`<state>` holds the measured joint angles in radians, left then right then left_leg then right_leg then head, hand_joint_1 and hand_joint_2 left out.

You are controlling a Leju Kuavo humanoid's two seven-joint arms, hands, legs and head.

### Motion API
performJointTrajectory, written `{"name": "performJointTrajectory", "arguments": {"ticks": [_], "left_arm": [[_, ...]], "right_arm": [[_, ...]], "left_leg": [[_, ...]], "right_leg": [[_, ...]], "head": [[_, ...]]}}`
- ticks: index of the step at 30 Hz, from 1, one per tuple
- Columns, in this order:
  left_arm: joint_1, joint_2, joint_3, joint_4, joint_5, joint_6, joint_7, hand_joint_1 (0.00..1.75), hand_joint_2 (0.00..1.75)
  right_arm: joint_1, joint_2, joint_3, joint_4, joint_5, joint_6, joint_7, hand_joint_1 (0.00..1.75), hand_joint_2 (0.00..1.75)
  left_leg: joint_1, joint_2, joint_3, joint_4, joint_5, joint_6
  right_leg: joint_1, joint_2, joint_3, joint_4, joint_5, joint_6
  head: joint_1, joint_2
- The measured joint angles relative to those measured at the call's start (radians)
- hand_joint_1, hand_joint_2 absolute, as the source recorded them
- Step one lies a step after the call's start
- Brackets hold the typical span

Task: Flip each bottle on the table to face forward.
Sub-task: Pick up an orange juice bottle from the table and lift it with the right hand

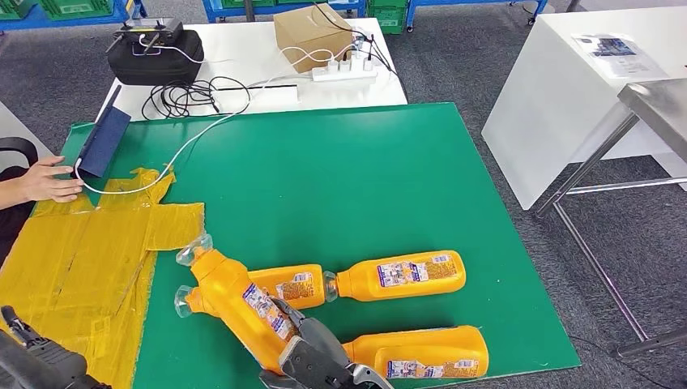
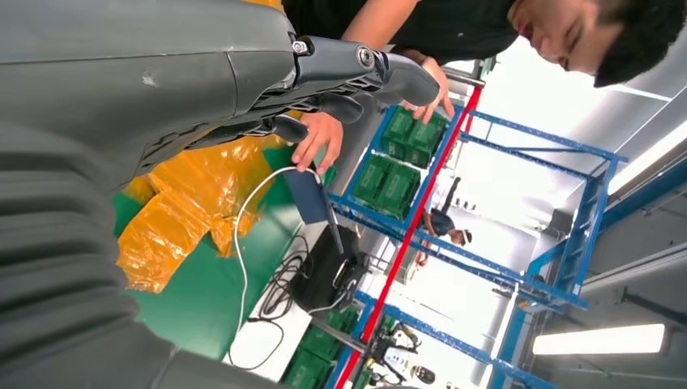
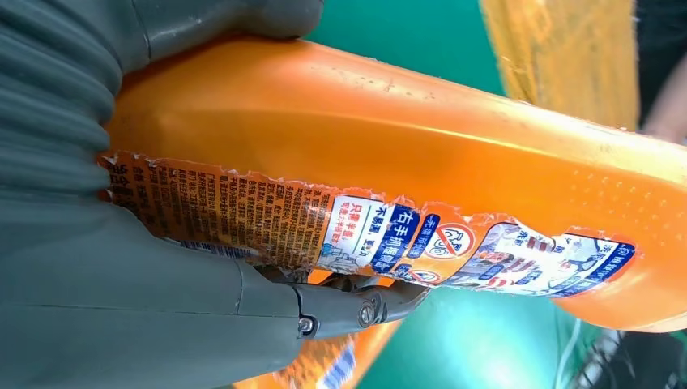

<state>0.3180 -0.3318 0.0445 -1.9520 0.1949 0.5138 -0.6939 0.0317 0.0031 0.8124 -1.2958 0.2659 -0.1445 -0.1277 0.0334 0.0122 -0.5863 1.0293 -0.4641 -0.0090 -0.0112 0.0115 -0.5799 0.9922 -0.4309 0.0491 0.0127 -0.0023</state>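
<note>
Several orange bottles lie on the green mat [image 1: 340,178] near its front edge. My right hand [image 1: 312,352] grips one orange bottle [image 1: 243,304] by its lower body, and it tilts with its clear cap toward the far left. In the right wrist view this held bottle [image 3: 421,162] shows a torn label, with a finger [image 3: 348,304] under it. A second bottle [image 1: 292,285] lies partly beneath the held one. A third bottle [image 1: 401,275] lies to the right, label up. A fourth bottle [image 1: 421,352] lies at the front edge beside my right hand. My left hand [image 2: 324,73] holds nothing, its fingers stretched out.
A crumpled yellow taped sheet [image 1: 81,259] covers the mat's left side. A person's hand [image 1: 49,180] rests by a blue tablet [image 1: 104,142] with a white cable. Behind the mat stands a white table with a black bag [image 1: 158,57], a cardboard box [image 1: 312,36] and a power strip [image 1: 344,71].
</note>
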Motion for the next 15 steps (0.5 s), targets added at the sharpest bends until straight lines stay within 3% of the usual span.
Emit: {"name": "performJointTrajectory", "arguments": {"ticks": [3, 6, 8, 11, 15], "left_arm": [[0.009, 0.013, -0.007, 0.005, 0.038, -0.191, 0.065, 0.0, 1.75], [0.008, 0.056, -0.044, 0.038, 0.053, -0.538, 0.14, 0.0, 1.75], [0.005, 0.089, -0.08, 0.072, 0.028, -0.72, 0.151, 0.0, 1.75], [-0.004, 0.13, -0.127, 0.115, -0.029, -0.837, 0.132, 0.0, 1.75], [-0.012, 0.163, -0.159, 0.144, -0.049, -0.86, 0.118, 0.0, 1.75]], "right_arm": [[0.016, -0.006, -0.006, -0.033, -0.005, -0.002, -0.014, 1.75, 1.75], [0.033, -0.023, -0.008, -0.075, -0.007, 0.003, -0.036, 1.75, 1.75], [0.044, -0.038, -0.006, -0.103, -0.006, 0.012, -0.052, 1.75, 1.75], [0.059, -0.061, 0.001, -0.132, 0.0, 0.024, -0.068, 1.75, 1.75], [0.067, -0.082, 0.008, -0.151, 0.003, 0.028, -0.071, 1.75, 1.75]], "left_leg": [[0.0, 0.0, 0.0, 0.0, 0.0, 0.0], [0.0, 0.0, 0.0, 0.0, 0.0, 0.0], [0.0, 0.0, 0.0, 0.0, 0.0, 0.0], [0.0, 0.0, -0.001, 0.0, 0.0, 0.0], [0.0, 0.0, -0.002, 0.0, 0.0, 0.0]], "right_leg": [[0.0, 0.0, -0.001, 0.0, 0.0, 0.0], [0.0, 0.0, -0.001, 0.0, 0.0, 0.0], [0.0, 0.0, -0.001, 0.0, 0.0, 0.0], [0.0, 0.0, -0.002, 0.0, 0.0, 0.0], [0.0, 0.0, -0.002, 0.0, 0.0, 0.0]], "head": [[0.0, 0.0], [0.0, 0.0], [0.0, 0.0], [0.0, 0.0], [0.0, 0.0]]}}
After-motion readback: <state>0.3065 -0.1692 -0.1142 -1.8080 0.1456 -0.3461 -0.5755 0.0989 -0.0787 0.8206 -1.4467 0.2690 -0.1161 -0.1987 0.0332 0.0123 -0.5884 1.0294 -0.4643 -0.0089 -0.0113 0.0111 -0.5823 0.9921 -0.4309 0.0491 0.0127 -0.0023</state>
